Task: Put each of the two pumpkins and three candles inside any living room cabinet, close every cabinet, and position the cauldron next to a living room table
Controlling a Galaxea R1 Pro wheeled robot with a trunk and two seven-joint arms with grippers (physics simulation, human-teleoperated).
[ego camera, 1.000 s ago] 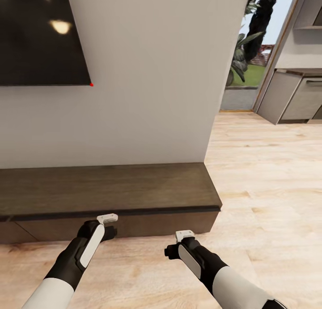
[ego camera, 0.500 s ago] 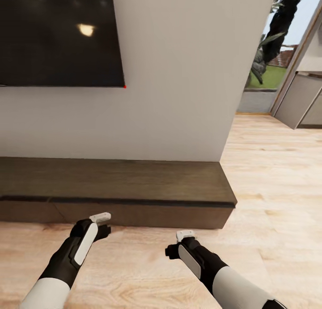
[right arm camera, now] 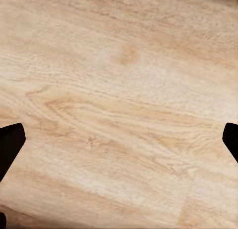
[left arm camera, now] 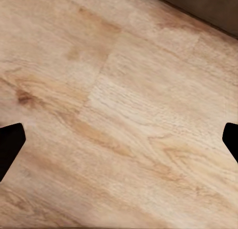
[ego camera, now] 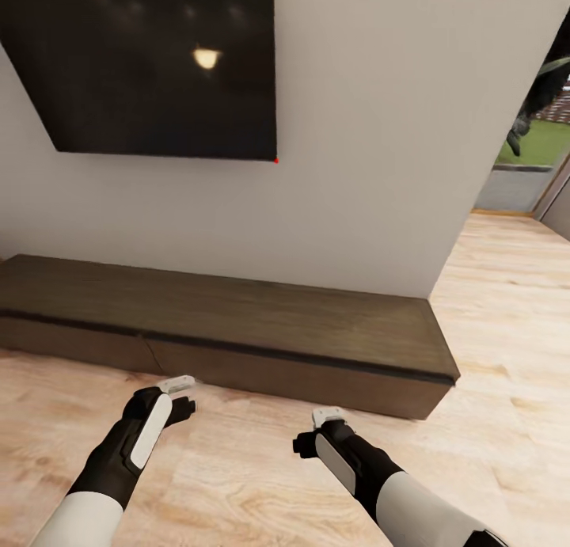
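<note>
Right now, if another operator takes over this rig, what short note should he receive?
Left gripper: open, empty, above the wooden floor.
Right gripper: open, empty, above the same floor.
The cabinet stands along the wall under the dark screen; its fronts look shut and its top is bare.
Done: nothing can be confirmed from here.
Left: find the pumpkins, candles and cauldron, and check that each cabinet is closed.

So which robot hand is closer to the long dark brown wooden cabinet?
Left. The left gripper hangs just in front of the long dark-brown wooden cabinet, while the right gripper sits farther back over the light wooden floor.
</note>
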